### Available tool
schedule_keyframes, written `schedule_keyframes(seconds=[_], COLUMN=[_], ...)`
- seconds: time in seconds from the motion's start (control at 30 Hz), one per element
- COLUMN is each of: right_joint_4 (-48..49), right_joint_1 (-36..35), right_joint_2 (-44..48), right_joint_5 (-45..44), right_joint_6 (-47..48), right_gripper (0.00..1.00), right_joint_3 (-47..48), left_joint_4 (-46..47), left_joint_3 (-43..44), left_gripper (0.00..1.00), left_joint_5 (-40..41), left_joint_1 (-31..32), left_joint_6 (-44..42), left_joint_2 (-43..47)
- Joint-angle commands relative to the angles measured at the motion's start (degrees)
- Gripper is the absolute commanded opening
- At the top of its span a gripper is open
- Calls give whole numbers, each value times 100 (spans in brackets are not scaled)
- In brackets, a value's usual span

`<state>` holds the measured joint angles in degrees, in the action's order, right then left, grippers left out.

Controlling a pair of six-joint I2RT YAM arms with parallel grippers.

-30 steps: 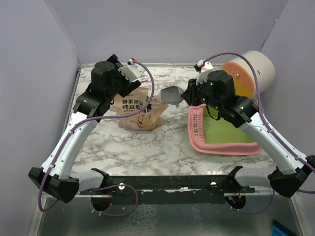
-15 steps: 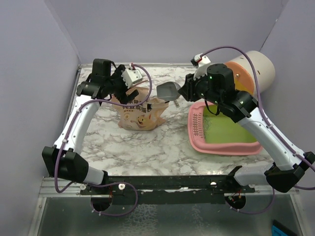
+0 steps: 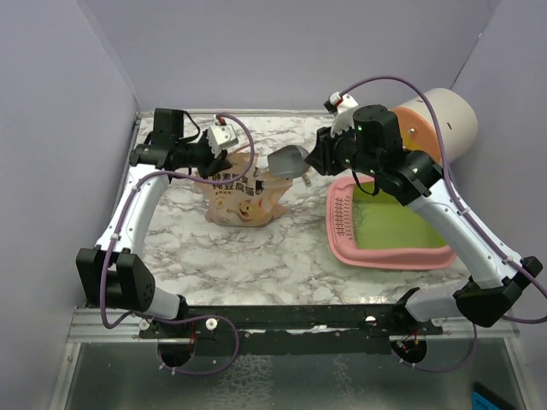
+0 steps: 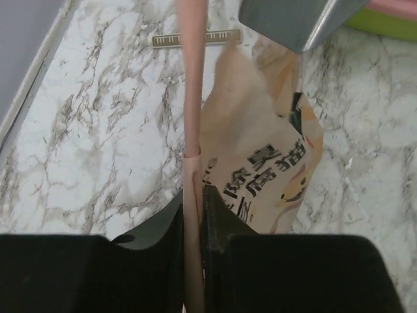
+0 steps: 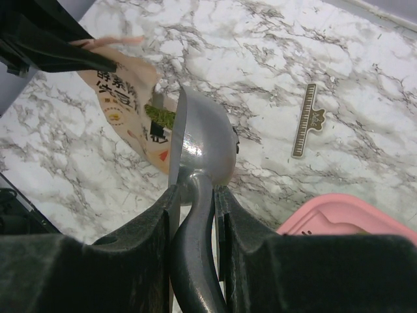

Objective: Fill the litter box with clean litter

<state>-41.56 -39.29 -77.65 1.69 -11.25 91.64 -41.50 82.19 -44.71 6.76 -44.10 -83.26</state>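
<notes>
The tan printed bag (image 3: pixel 244 201) stands on the marble, left of centre. My left gripper (image 3: pixel 226 164) is shut on the pinkish top edge of the bag (image 4: pixel 260 163); the edge runs up between the left gripper's (image 4: pixel 193 208) jaws. My right gripper (image 3: pixel 314 164) is shut on the handle of the grey metal scoop (image 3: pixel 286 161). The scoop's bowl (image 5: pixel 202 147) hangs just past the right gripper (image 5: pixel 194 195), at the bag's mouth. A green patch of clean litter (image 5: pixel 158 117) shows inside the mouth. The pink litter box (image 3: pixel 389 259) lies flat to the right, its inside lime-green.
A cream, orange and yellow cylinder (image 3: pixel 436 124) lies at the back right, behind the litter box. A tan comb-like strip (image 5: pixel 303 120) lies on the marble beyond the bag. Purple walls close the left, back and right sides.
My left gripper swung round to the bag's top edge and closed on it. My right arm kept the scoop almost still at the bag's mouth.
</notes>
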Motion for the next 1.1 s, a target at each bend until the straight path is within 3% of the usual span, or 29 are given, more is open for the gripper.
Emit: schedule_keyframes(seconds=[0.0, 0.3, 0.5, 1.07], right_joint_4=[-181, -488, -589, -656], right_joint_1=[18, 22, 19, 19], right_joint_2=[-144, -511, -587, -838], right_joint_5=[349, 381, 550, 1149], right_joint_6=[141, 244, 256, 263], right_gripper=[1, 1, 1, 1], right_joint_3=[398, 687, 801, 739], left_joint_4=[583, 2359, 4031, 4878], left_joint_3=[-720, -2158, -3115, -3631], left_gripper=[0, 0, 0, 0], left_joint_5=[-297, 308, 222, 214], left_joint_1=[-3, 7, 62, 410], left_joint_6=[322, 1214, 2003, 2360], left_joint_2=[456, 1713, 2466, 2552])
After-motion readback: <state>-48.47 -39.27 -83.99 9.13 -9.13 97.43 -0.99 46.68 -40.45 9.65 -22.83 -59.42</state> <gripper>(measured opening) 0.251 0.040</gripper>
